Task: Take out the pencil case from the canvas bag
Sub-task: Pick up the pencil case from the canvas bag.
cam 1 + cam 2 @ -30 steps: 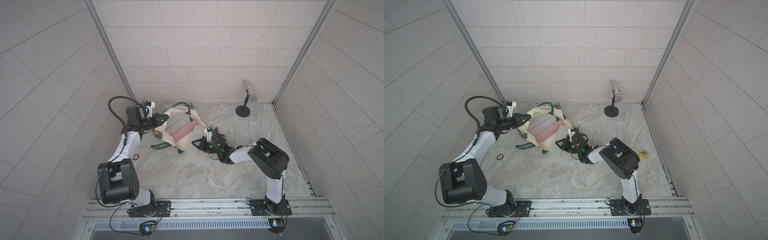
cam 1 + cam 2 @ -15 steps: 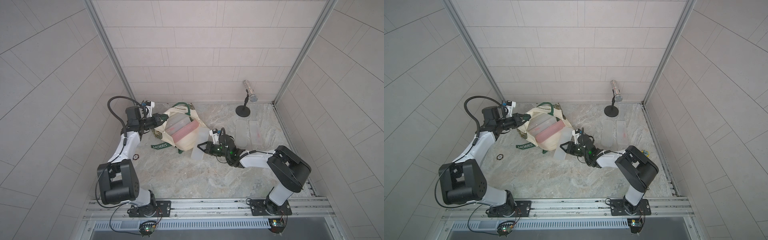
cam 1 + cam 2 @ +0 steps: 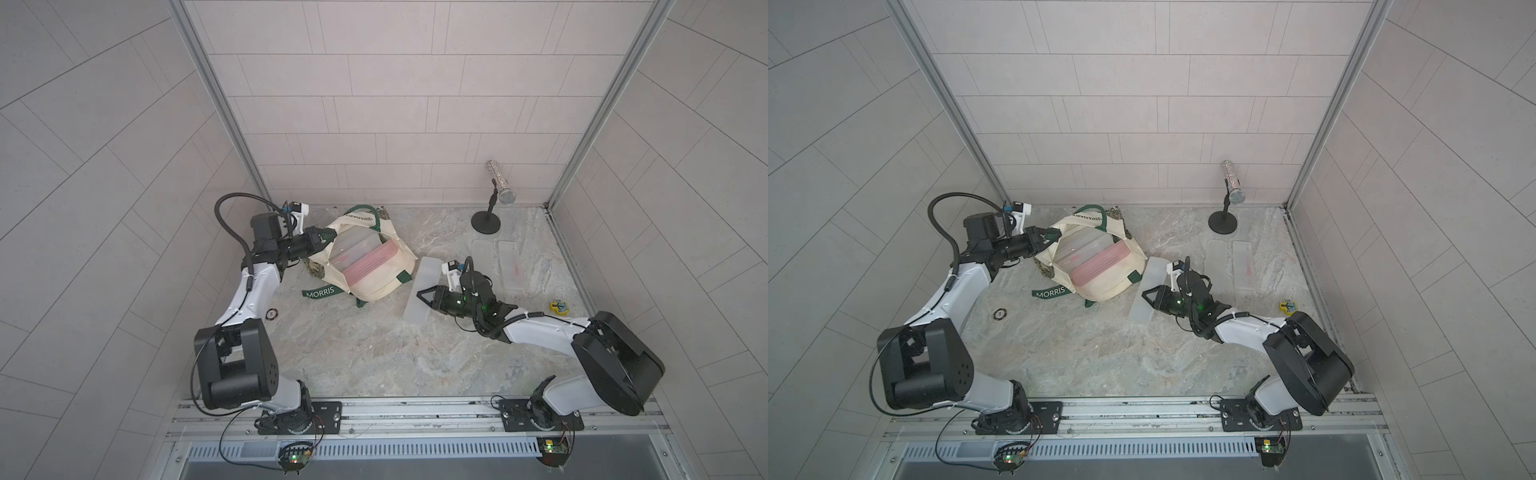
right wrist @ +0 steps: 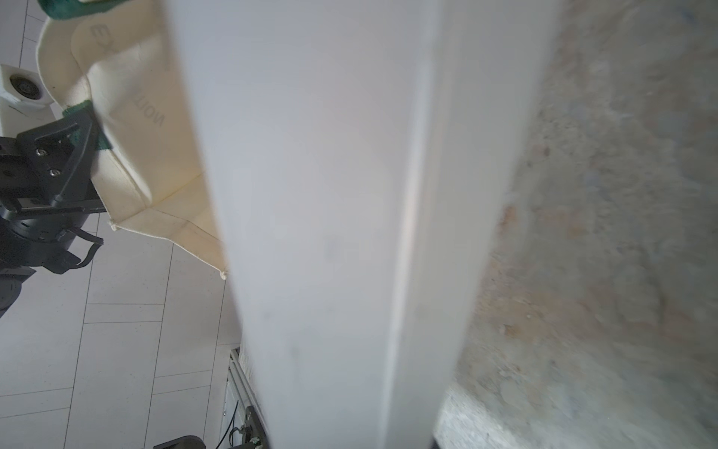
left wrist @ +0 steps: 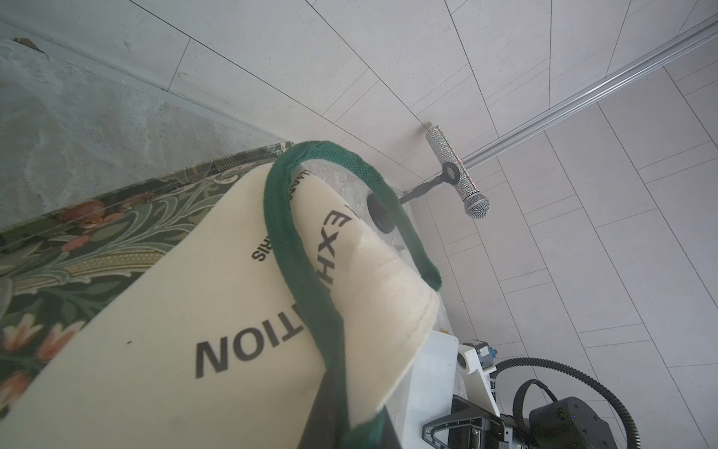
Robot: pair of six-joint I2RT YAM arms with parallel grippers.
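Marble-patterned grey tabletop [image 3: 353,353] seen from above in both top views, with two white-and-black robot arms mounted along the bottom edge of the frame.

Nearest, right of centre, the right gripper [image 3: 422,294] has its jaws closed narrowly on a frosted white pencil case [image 3: 428,270]. The case is outside the canvas bag [image 3: 376,291], just beside the bag's right edge. It fills the right wrist view as a pale blur. Whether it rests on the tabletop or is lifted cannot be told.

A small yellow object [image 3: 560,306] lies at far right. A small dark ring [image 3: 271,314] lies left of centre.

The cream bag sits left of centre with its mouth open, and a loose green strap [image 3: 320,292] lettered "MORRIS" trails at its lower left. Inside the bag are a pink case [image 3: 370,266] and a clear case [image 3: 353,245].

At the bag's upper left, the left gripper [image 3: 320,240] has its jaws clamped tight on a dark green strap handle [image 3: 328,236].

Farther back on the right, two translucent cases [image 3: 484,259] lie flat side by side. Behind them, by the back wall, a glittery silver microphone [image 3: 500,185] sits on a black stand [image 3: 485,220].
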